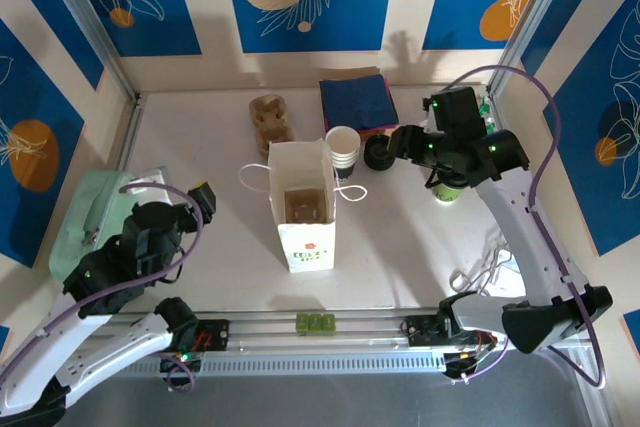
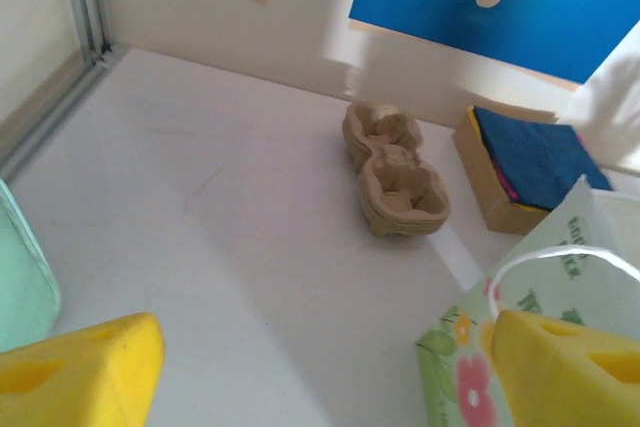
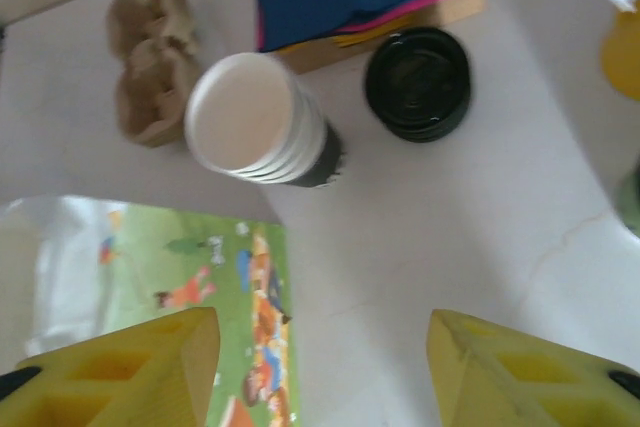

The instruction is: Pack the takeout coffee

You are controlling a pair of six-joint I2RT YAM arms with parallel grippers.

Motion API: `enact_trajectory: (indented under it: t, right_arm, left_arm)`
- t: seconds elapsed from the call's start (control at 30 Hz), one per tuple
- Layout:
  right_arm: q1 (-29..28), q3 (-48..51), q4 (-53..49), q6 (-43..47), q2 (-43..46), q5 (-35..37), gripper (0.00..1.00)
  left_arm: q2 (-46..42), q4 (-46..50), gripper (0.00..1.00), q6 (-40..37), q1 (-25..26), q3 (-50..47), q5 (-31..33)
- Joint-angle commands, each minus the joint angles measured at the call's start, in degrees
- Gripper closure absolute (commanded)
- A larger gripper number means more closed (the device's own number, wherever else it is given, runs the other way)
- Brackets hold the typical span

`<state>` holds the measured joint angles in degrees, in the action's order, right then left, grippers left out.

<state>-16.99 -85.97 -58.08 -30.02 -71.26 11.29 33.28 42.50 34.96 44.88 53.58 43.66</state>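
Right gripper [image 3: 322,357]: fingers apart with nothing between them; it hangs over the far right part of the table, pointing left towards the cups and lids.
Left gripper [image 2: 325,372]: fingers wide apart and empty, high over the left of the table, its right finger just beside the paper bag [image 1: 303,205].
Coffee cup [image 1: 447,190]: on the right side of the table, just near of the right arm's wrist, right of the lids and well apart from the bag.
Cup's axis: vertical, base on the table, mouth end up; the arm covers the top, so I cannot tell whether a lid is on.
Stack of cups [image 3: 262,125]: upright, mouths open upward, just beyond the bag's far right corner.
Pile of lids [image 3: 418,82]: black, flat on the table, just right of the stack.
Bag: upright at the middle of the table, top open, brown card inside.
Cardboard cup tray [image 2: 395,182]: far left of the bag.
Napkins [image 1: 357,100]: blue pile at the far edge, beyond the cups.
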Motion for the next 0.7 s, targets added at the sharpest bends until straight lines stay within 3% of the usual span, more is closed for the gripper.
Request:
enact_trajectory:
  t: [0.0, 0.1, 0.2, 0.37, 0.67]
  right_arm:
    - [5.0, 1.8, -3.3, 3.4, 1.6, 0.2, 0.41]
    - [9.8, 3.9, -3.5, 3.8, 2.6, 0.4, 0.32]
    - [11.9, 7.3, -1.1, 6.0, 4.4, 3.1, 0.16]
    - [14.3, 12.0, 3.6, 7.9, 6.8, 6.9, 0.03]
    - [19.2, 16.2, 8.0, 13.0, 5.6, 10.7, 0.01]
  left_arm:
    - [1.5, -4.6, 0.09, -5.3, -0.5, -0.5, 5.5]
    - [2.8, -9.5, 0.0, -12.0, -0.7, -1.3, 6.6]
    - [3.7, -15.4, 0.01, -18.8, -1.1, -2.9, 5.6]
    - [5.1, -21.1, 0.01, -25.4, -3.0, -4.4, 3.7]
    - [7.1, -22.8, 0.01, -23.5, -8.8, -6.5, -4.5]
